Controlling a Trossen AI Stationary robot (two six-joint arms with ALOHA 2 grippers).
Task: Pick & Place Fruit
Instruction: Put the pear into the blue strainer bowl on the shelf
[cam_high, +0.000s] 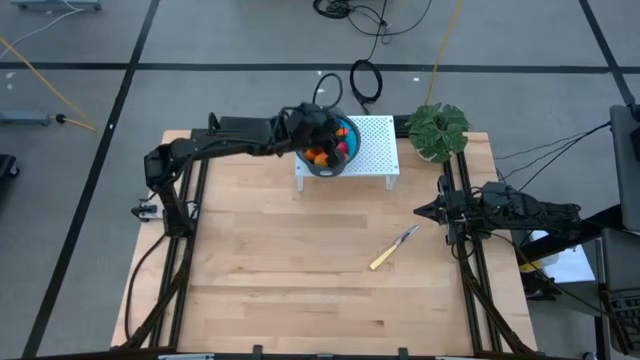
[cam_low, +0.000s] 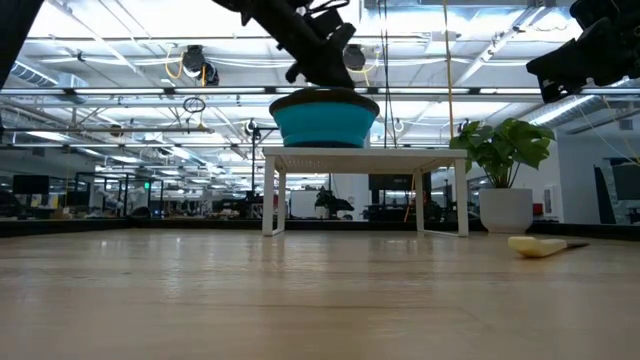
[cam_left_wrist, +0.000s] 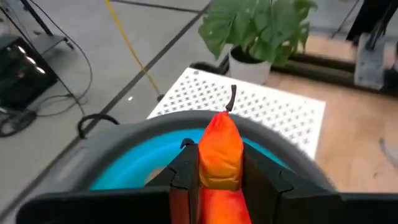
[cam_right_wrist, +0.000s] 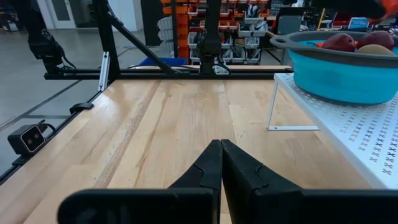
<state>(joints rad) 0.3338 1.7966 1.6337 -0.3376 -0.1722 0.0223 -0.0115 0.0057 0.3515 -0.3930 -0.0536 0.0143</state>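
Left tool (cam_left_wrist: 217, 186) of mine is clamped on the long red-orange fruit (cam_left_wrist: 219, 152) and holds it over the blue bowl (cam_high: 332, 160), which sits on the white perforated stand (cam_high: 375, 145) at the far middle of the surface (cam_high: 300, 270); other fruits (cam_right_wrist: 351, 42) lie in the bowl. I judge the piece light, stiff and smooth-skinned, hence prone to slip, so I grip across its thicker body. Its long axis runs straight out between my fingers, stem end forward toward the plant (cam_high: 438, 128); my right tool (cam_right_wrist: 219, 163), pressed shut and empty, waits at the right edge.
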